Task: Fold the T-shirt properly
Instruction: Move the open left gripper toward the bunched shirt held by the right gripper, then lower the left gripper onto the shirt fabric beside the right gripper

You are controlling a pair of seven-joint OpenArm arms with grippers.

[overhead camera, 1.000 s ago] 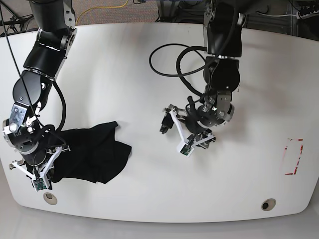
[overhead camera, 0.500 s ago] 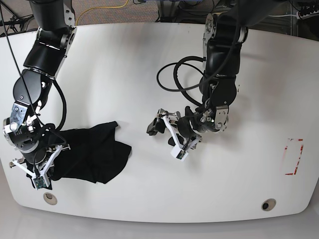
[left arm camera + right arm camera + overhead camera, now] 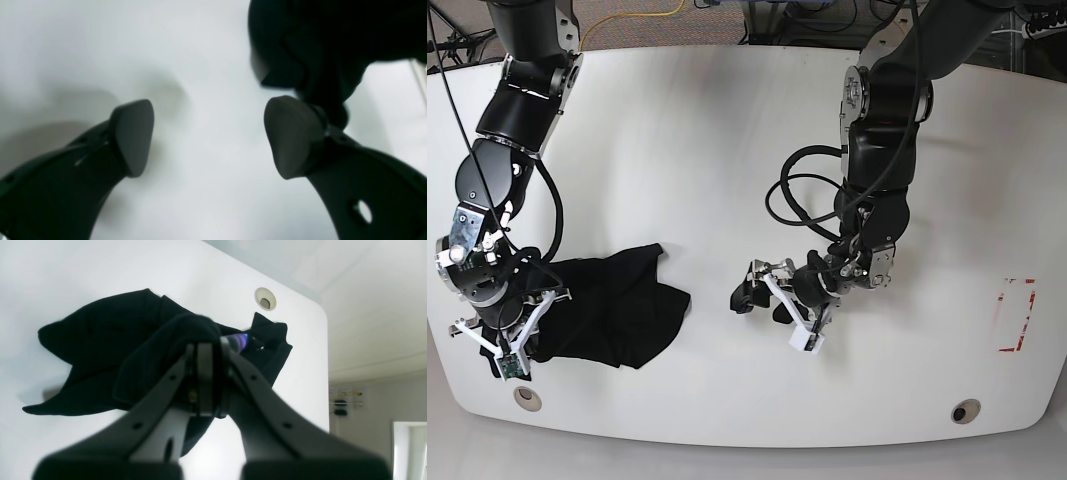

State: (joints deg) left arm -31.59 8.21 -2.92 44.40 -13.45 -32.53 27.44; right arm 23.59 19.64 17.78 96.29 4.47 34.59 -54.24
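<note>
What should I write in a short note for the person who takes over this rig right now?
Right gripper: shut on the T-shirt, pinching a bunched fold of the cloth.
Left gripper: open, holding nothing, low over bare white table, apart from the shirt.
T-shirt: a crumpled black heap near the table's front corner on the right arm's side, close to the round cable hole.
Done: one grasp on the cloth. No neat fold shows.
Left: spread the shirt flat, bring the left gripper to it, then do the folds.
</note>
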